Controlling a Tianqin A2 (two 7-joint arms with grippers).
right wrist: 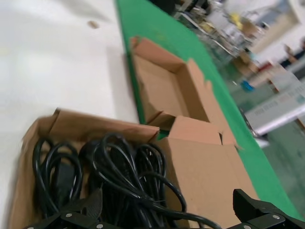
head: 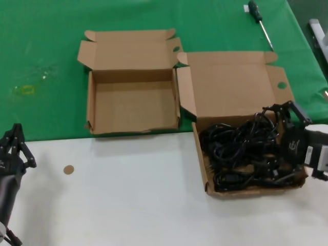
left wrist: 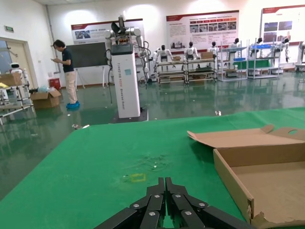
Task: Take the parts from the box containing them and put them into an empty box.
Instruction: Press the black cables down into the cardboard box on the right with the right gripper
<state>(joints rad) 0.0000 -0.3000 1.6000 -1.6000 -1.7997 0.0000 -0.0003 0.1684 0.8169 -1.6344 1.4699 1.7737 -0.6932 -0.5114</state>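
The black power cords (head: 241, 154) lie tangled in the larger brown box (head: 201, 169), at the right on the white table. My right gripper (head: 281, 110) hangs open over that box's right side. In the right wrist view its fingers (right wrist: 90, 207) spread wide around the cords (right wrist: 119, 167), gripping nothing. The smaller box (head: 91, 110) sits empty to the left on the green cloth, and shows in the right wrist view (right wrist: 157, 90) and the left wrist view (left wrist: 233, 181). My left gripper (head: 13, 143) is parked shut at the lower left, shown in the left wrist view (left wrist: 165, 191).
A black-handled screwdriver (head: 259, 23) lies on the green cloth behind the larger box. A small brown disc (head: 68, 169) rests on the white table near my left arm. The two boxes' lids and flaps touch at the middle.
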